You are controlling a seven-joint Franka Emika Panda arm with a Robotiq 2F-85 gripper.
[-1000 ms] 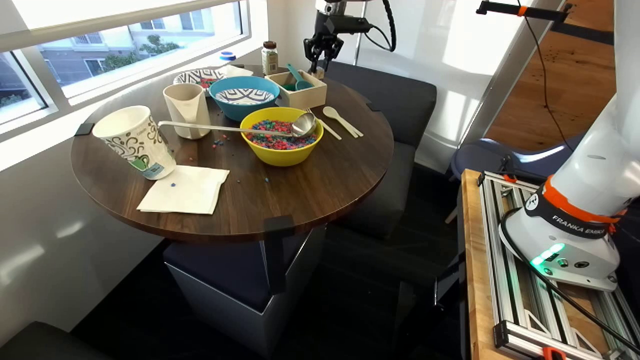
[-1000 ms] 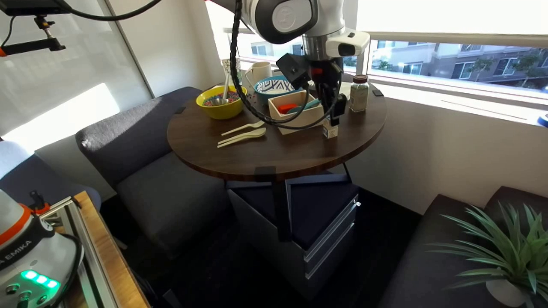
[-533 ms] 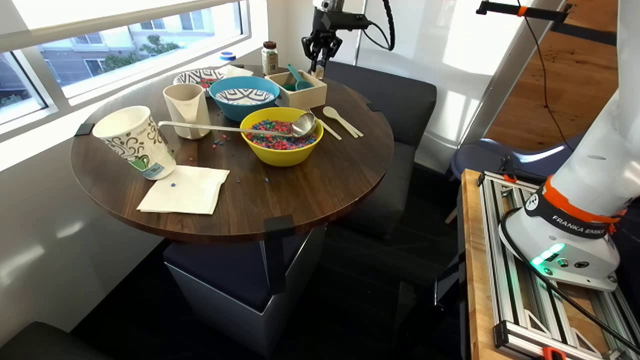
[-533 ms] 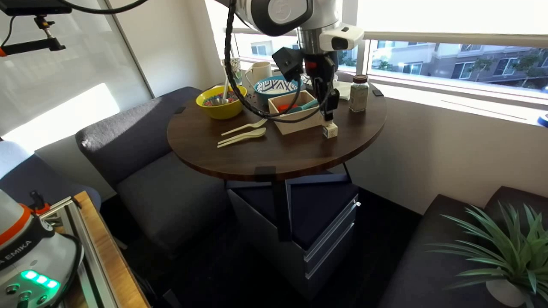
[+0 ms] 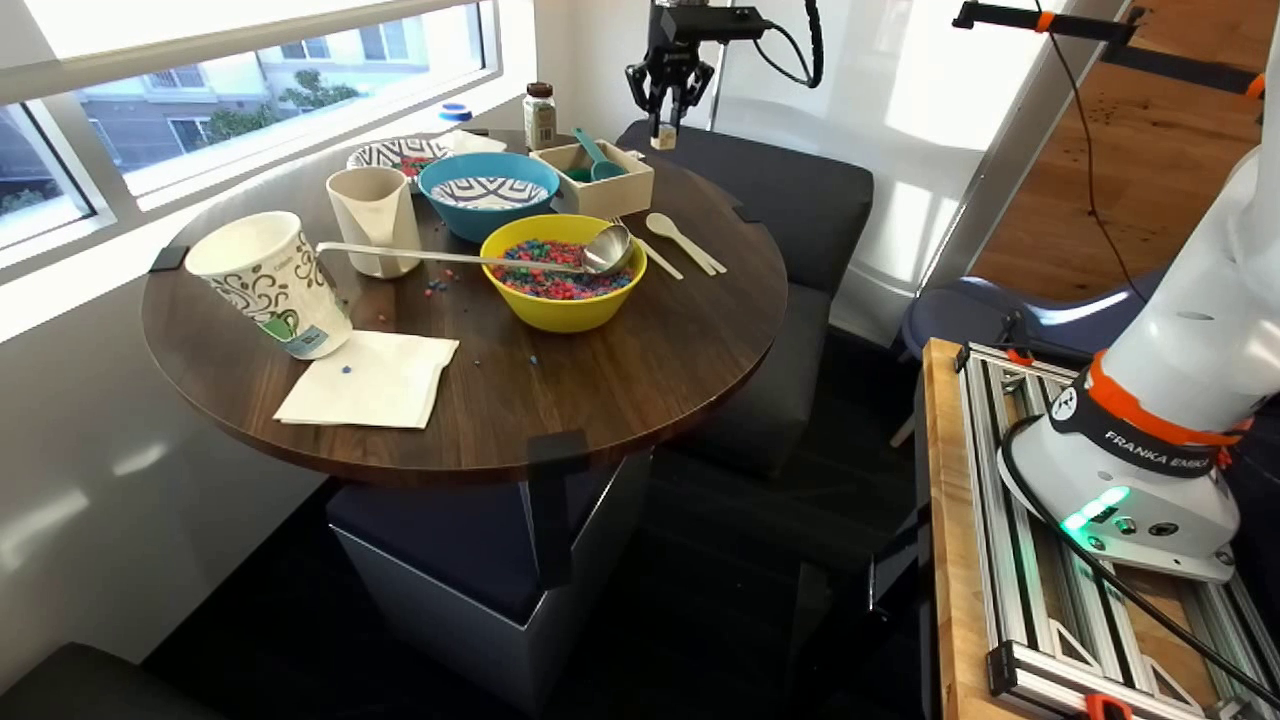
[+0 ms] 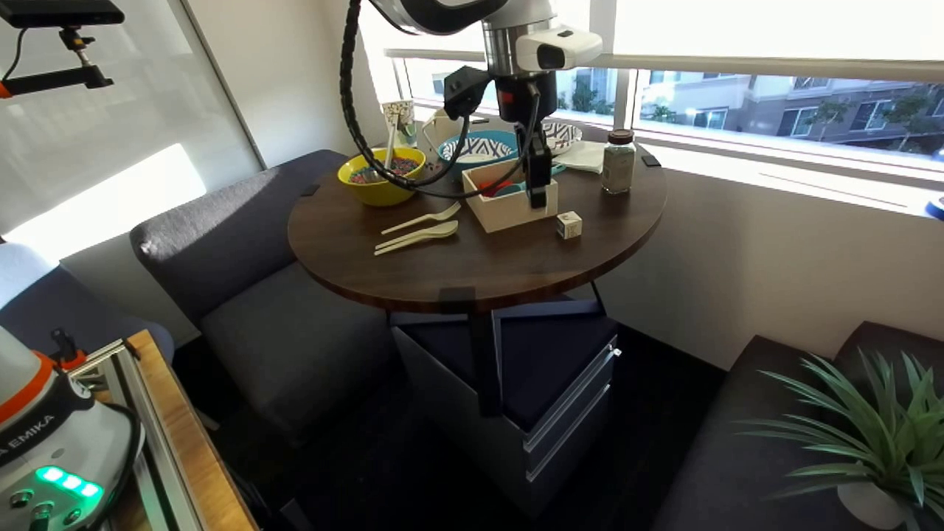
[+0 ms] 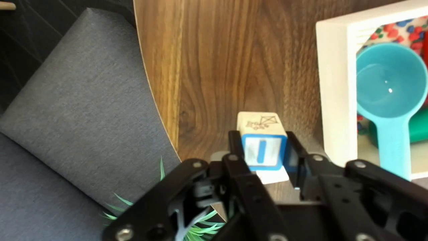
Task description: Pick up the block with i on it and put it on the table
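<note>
The block with a blue "I" [image 7: 262,152] is wooden with a blue border and a kite drawing on another side. My gripper [image 7: 263,135] is shut on it, one finger on each side. In an exterior view the gripper [image 5: 665,118] holds the block [image 5: 663,138] in the air near the wooden box. In an exterior view the gripper [image 6: 538,198] hides the held block. The table [image 6: 501,265] is round, dark-brown wood and lies below the gripper; it also shows in the wrist view [image 7: 210,83].
Another block [image 6: 569,226] stands on the table beside the wooden box [image 6: 509,214]. The box holds a teal scoop [image 7: 389,80]. Wooden cutlery [image 6: 417,234], a yellow bowl [image 6: 380,193], a blue bowl [image 5: 488,215] and a spice jar [image 6: 618,162] stand around. The table edge [image 7: 160,117] is close.
My gripper, shut on the block, has risen from just above the other block and moved sideways away from it. The other block stays on the table.
</note>
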